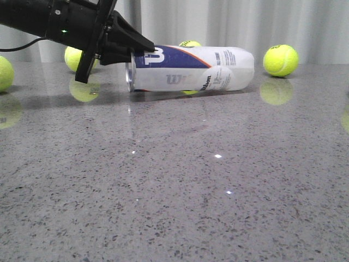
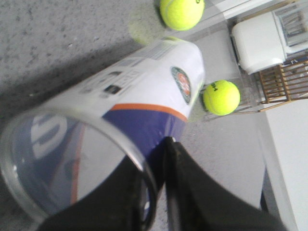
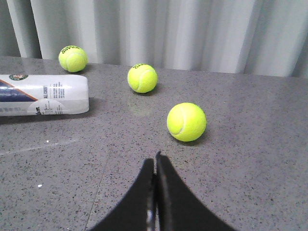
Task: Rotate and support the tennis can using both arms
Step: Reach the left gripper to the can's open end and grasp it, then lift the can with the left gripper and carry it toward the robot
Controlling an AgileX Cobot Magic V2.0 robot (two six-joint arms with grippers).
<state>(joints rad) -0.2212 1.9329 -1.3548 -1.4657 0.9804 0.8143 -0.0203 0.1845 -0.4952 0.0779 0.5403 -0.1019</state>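
The tennis can [image 1: 191, 68] lies on its side on the grey table, its open silver-rimmed end [image 1: 130, 76] to the left and its closed end to the right. My left gripper [image 1: 133, 52] is closing on the can's wall at the open end. In the left wrist view [image 2: 161, 149] one finger is inside the can [image 2: 144, 91] and the other is outside against the navy label. My right gripper [image 3: 155, 161] is shut with nothing in it, well above the table to the right of the can's closed end [image 3: 62, 94]. It does not show in the front view.
Loose tennis balls lie around: one at the back right [image 1: 281, 60], one behind the left arm [image 1: 76, 57], one at the left edge [image 1: 2, 73], one behind the can [image 1: 190, 43]. Three balls [image 3: 186, 121] [image 3: 142, 78] [image 3: 73, 58] lie ahead of the right gripper.
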